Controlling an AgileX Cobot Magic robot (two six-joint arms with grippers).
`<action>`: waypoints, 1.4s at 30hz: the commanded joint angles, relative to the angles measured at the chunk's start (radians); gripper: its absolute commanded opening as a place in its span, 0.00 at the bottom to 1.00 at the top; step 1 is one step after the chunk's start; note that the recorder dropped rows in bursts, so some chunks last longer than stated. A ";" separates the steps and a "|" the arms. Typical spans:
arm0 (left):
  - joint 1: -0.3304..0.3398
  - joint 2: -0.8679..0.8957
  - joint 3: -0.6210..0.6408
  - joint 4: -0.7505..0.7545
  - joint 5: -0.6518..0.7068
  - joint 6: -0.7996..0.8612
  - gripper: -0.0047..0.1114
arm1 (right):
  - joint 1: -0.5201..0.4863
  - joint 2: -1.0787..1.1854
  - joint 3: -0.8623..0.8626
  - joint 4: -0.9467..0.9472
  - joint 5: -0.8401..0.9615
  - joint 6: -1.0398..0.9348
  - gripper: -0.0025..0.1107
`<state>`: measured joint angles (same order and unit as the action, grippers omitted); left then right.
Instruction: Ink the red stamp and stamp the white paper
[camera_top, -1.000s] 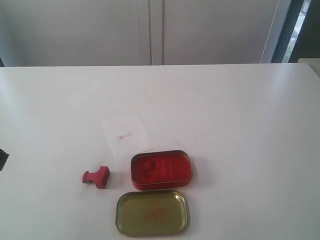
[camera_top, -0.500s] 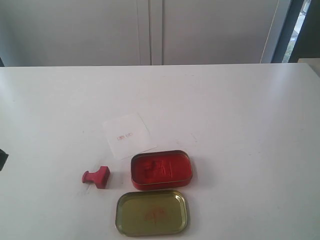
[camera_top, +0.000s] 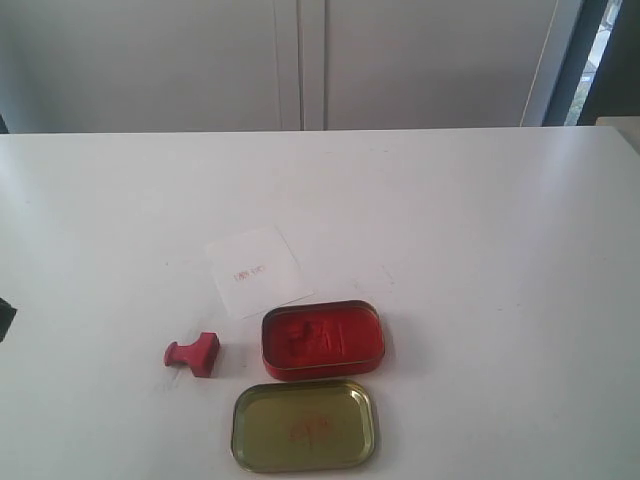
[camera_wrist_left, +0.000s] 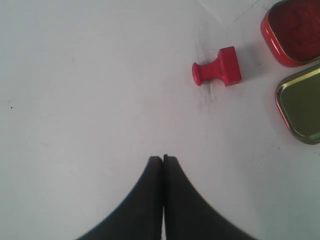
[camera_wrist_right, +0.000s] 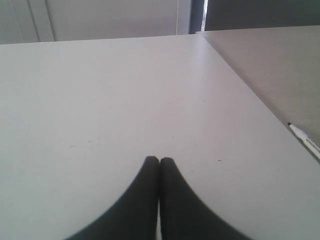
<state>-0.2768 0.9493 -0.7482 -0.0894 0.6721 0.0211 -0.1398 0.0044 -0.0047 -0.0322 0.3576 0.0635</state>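
The red stamp (camera_top: 193, 353) lies on its side on the white table, left of the open red ink tin (camera_top: 322, 339); the left wrist view shows the red stamp (camera_wrist_left: 218, 67) too. The white paper (camera_top: 256, 270) with a tiny red mark lies flat just behind the tin. My left gripper (camera_wrist_left: 163, 158) is shut and empty, hovering over bare table well short of the stamp. A dark bit of the left arm (camera_top: 4, 318) shows at the exterior view's left edge. My right gripper (camera_wrist_right: 159, 160) is shut and empty over bare table, away from all the objects.
The tin's gold lid (camera_top: 304, 425) lies open side up in front of the ink tin, also seen as the lid (camera_wrist_left: 301, 106) in the left wrist view. A marker pen (camera_wrist_right: 304, 140) lies on a neighbouring grey table past the white table's edge.
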 joint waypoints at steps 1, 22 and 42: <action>0.053 -0.034 0.006 -0.062 0.008 0.001 0.04 | 0.004 -0.004 0.005 -0.004 -0.015 0.002 0.02; 0.280 -0.354 0.170 -0.031 0.003 0.070 0.04 | 0.004 -0.004 0.005 -0.004 -0.015 0.002 0.02; 0.301 -0.834 0.593 0.023 -0.310 0.072 0.04 | 0.004 -0.004 0.005 -0.002 -0.015 0.002 0.02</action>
<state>0.0231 0.1659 -0.2011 -0.0606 0.4370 0.0902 -0.1398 0.0044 -0.0047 -0.0322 0.3576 0.0635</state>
